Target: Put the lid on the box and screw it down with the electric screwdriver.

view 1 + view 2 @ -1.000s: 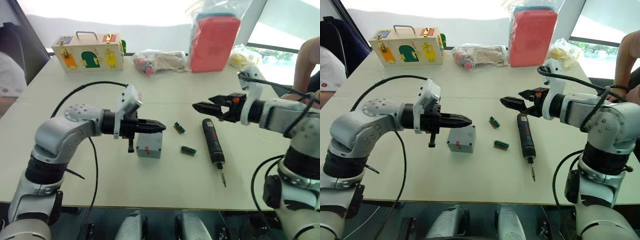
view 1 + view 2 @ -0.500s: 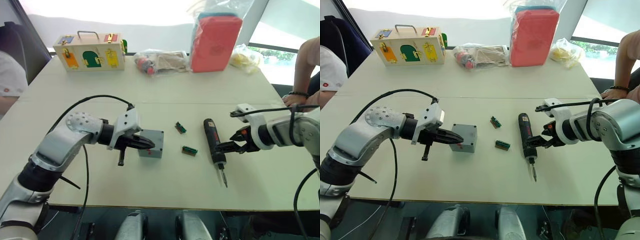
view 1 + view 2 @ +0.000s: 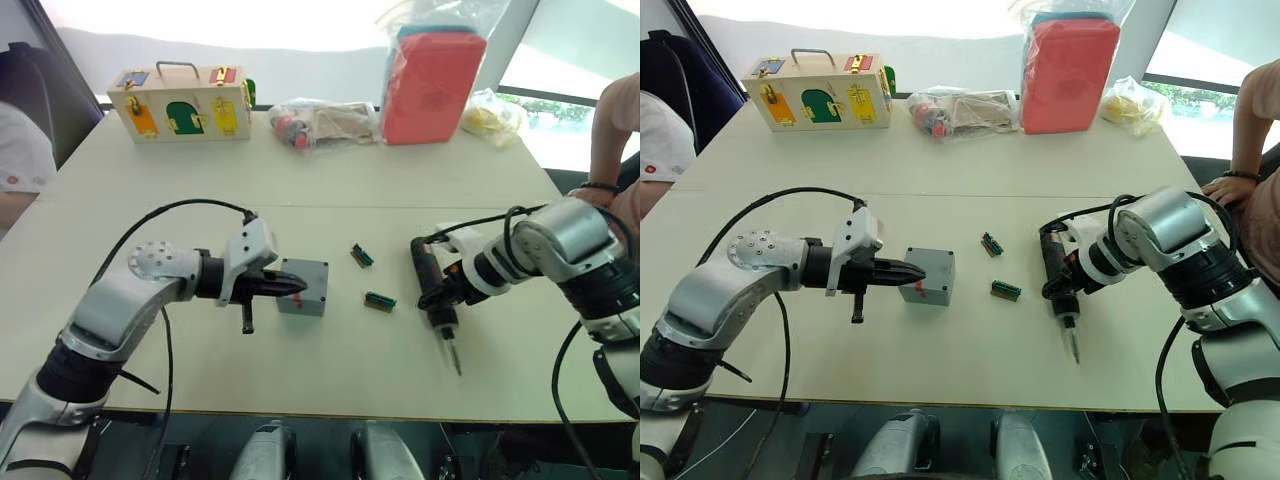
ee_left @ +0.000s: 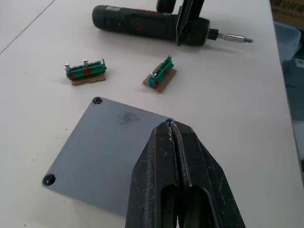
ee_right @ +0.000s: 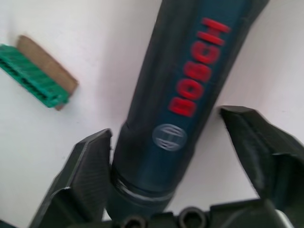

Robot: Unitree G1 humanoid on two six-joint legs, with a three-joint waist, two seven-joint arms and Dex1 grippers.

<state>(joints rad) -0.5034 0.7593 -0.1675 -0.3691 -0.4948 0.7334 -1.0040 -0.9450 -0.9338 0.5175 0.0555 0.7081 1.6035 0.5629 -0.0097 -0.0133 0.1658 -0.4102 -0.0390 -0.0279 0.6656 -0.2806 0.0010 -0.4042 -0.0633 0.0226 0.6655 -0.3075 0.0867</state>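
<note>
The grey box stands at mid table, red marks on its near side. The flat grey lid with corner screw holes lies on top of it. My left gripper is shut, its joined tips just over the lid's near edge. The black electric screwdriver with red lettering lies on the table to the right, bit toward the front edge. My right gripper is open and straddles its front end: one finger touches the barrel, the other stands off.
Two small green connector pieces lie between box and screwdriver. At the far edge stand a wooden latch box, a bag of parts and a red pack. A person's arm rests at the right.
My right gripper dropped from above the table and swung in from the right onto the screwdriver's front end. My left gripper came down beside the box, shut, and is still moving slowly.
</note>
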